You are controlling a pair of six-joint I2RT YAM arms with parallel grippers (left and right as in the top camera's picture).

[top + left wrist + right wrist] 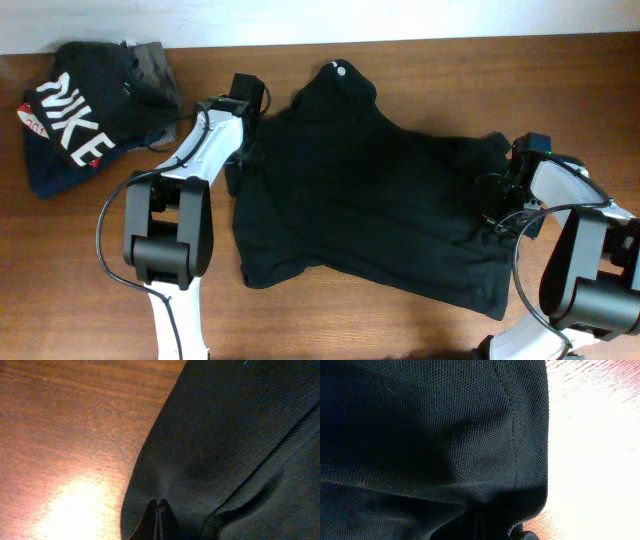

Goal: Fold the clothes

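Observation:
The black T-shirt point(370, 190) lies spread on the wooden table, a sleeve at the back, with a small white round mark point(342, 70) near it. My left gripper point(243, 160) is at the shirt's collar end. In the left wrist view its fingers point(159, 508) are pressed together on the black fabric point(235, 445), which puckers towards them. My right gripper point(502, 205) is at the bottom hem. In the right wrist view its fingers point(481, 521) are shut and buried in bunched fabric point(430, 425) beside the stitched hem.
A dark garment with white NIKE lettering point(65, 125) lies at the back left, with a grey folded garment point(155, 62) behind it. The table's far edge point(450, 38) meets a white wall. Bare wood point(65, 435) lies left of the shirt.

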